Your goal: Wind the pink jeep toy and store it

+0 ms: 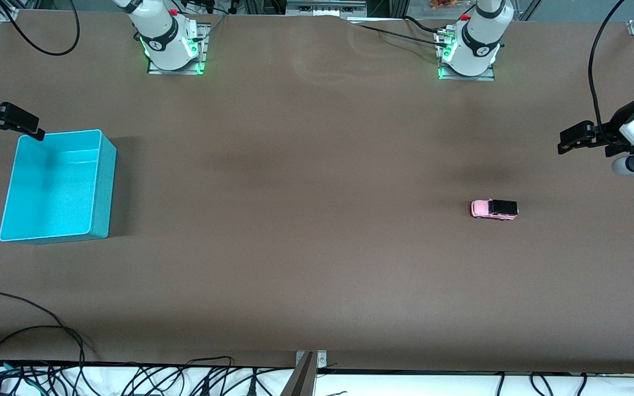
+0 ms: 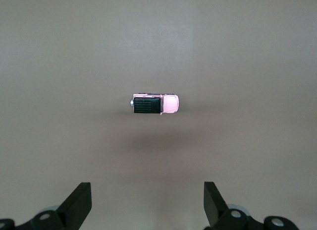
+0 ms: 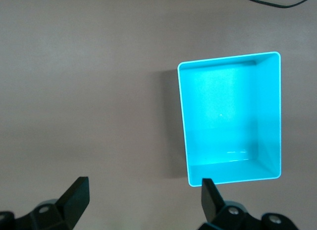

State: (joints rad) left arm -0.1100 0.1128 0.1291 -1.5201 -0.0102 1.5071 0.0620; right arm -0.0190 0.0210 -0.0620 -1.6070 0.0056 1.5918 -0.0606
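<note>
The pink jeep toy stands on its wheels on the brown table, toward the left arm's end; it has a light pink body and a black roof. In the left wrist view the jeep lies on the table well apart from my left gripper, which is open and holds nothing. The left gripper hangs in the air at that end of the table. My right gripper hovers open and empty by a corner of the turquoise bin. In the right wrist view the bin is empty, and the right gripper is over bare table beside it.
The two arm bases stand along the table edge farthest from the front camera. Loose black cables lie at the edge nearest to it. A wide stretch of brown table separates the jeep from the bin.
</note>
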